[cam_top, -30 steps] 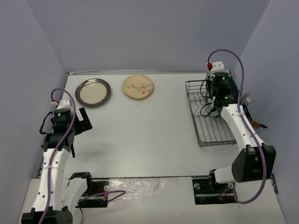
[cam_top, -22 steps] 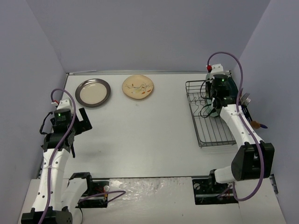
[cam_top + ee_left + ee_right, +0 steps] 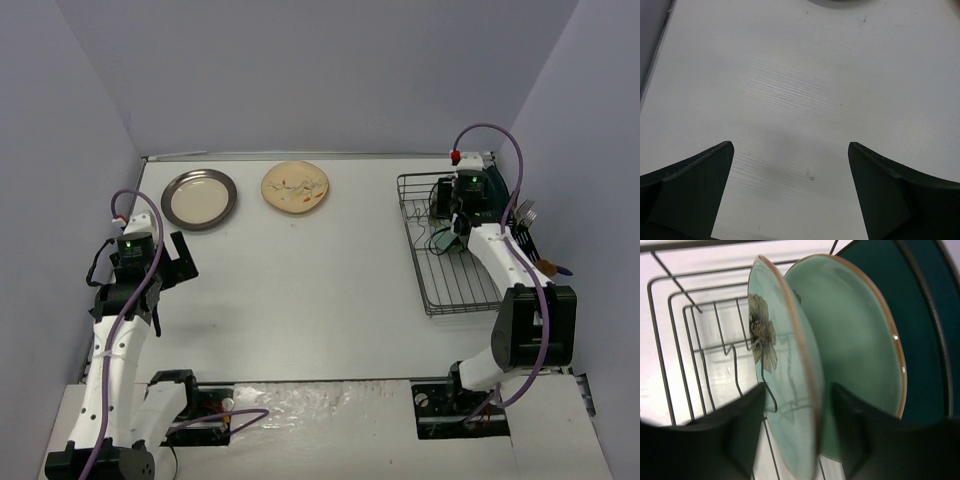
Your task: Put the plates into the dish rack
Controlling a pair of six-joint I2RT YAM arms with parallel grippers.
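Mint-green and flowered, the front plate (image 3: 785,355) stands on edge in the dish rack (image 3: 685,340), lower than a second ago. My right claw (image 3: 797,405) straddles its rim closely; whether it is pinching or has just slackened, I cannot tell. Behind stand a second mint plate (image 3: 860,350) and a dark teal plate (image 3: 920,310) (most of the load looks racked). My left claw (image 3: 790,165) gapes wide, holding nothing. On the table (image 3: 300,290) wait the grey-rimmed plate (image 3: 199,197) and the floral plate (image 3: 295,186).
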